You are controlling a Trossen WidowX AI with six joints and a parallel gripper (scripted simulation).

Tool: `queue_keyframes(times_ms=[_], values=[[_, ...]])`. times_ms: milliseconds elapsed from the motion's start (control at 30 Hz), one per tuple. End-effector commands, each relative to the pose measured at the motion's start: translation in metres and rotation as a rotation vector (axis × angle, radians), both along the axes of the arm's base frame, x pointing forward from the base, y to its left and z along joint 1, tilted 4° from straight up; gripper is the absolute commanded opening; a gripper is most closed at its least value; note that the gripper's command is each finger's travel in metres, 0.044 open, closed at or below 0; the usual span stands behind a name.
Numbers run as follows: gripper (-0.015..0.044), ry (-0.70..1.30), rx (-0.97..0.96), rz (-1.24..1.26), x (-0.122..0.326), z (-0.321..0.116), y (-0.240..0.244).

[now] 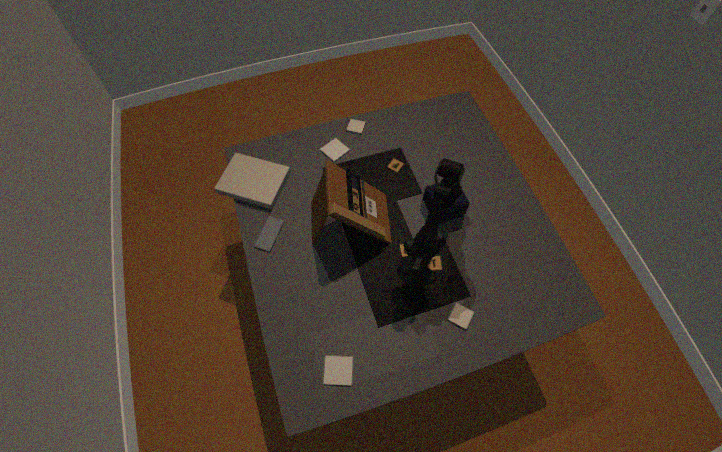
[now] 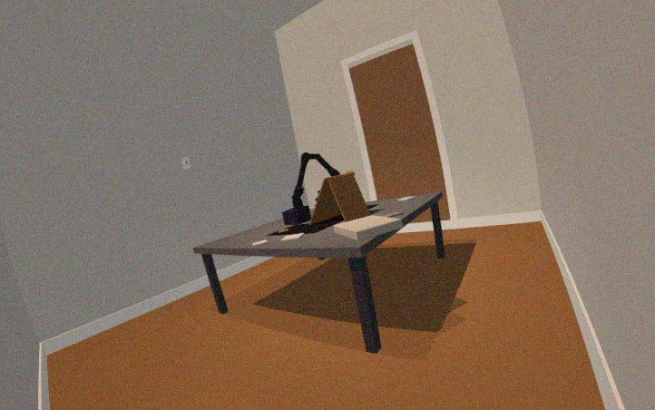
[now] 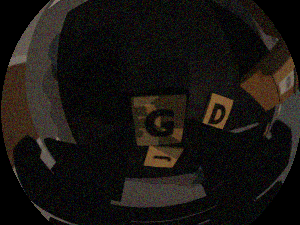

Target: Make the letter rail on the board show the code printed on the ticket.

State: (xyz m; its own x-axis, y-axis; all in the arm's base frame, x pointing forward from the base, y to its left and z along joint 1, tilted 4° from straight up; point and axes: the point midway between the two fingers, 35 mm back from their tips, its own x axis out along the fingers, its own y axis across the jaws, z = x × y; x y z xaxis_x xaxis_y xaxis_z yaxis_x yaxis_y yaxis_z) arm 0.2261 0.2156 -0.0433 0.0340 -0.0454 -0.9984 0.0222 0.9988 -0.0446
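Note:
My gripper (image 1: 411, 265) is shut on the G tile (image 3: 159, 120), low over the dark mat (image 1: 384, 311); the exterior view hides it behind the board. The D tile (image 1: 403, 250) (image 3: 218, 111) and a tile with a bar-like letter, seemingly I (image 1: 435, 263) (image 3: 163, 156), lie close by on either side. Another tile (image 1: 395, 165) lies on the mat's far part, its letter unclear. The tilted wooden board (image 1: 335, 183) (image 2: 351, 195) bears the dark rail (image 1: 352, 182), with two tiles in it, seemingly F and G or similar. The white ticket (image 1: 371, 206) is too blurred to read.
A thick pale block (image 1: 253, 178) (image 2: 369, 224) and a grey slab (image 1: 269, 233) lie behind the board. Pale flat squares lie on the counter (image 1: 506, 239): two beyond the board (image 1: 334, 149) (image 1: 355, 125), one near the mat's corner (image 1: 460, 315) and one near the front edge (image 1: 338, 370).

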Motion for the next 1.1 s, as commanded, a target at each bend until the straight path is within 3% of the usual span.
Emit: queue_keyframes(times_ms=[0, 567, 1067], values=[[0.0, -0.004, 0.0, -0.006, 0.0, 0.003, 0.0], [0.0, -0.002, 0.006, -0.003, 0.0, 0.008, 0.0], [0.0, -0.105, 0.216, -0.083, 0.056, 0.056, -0.014]])
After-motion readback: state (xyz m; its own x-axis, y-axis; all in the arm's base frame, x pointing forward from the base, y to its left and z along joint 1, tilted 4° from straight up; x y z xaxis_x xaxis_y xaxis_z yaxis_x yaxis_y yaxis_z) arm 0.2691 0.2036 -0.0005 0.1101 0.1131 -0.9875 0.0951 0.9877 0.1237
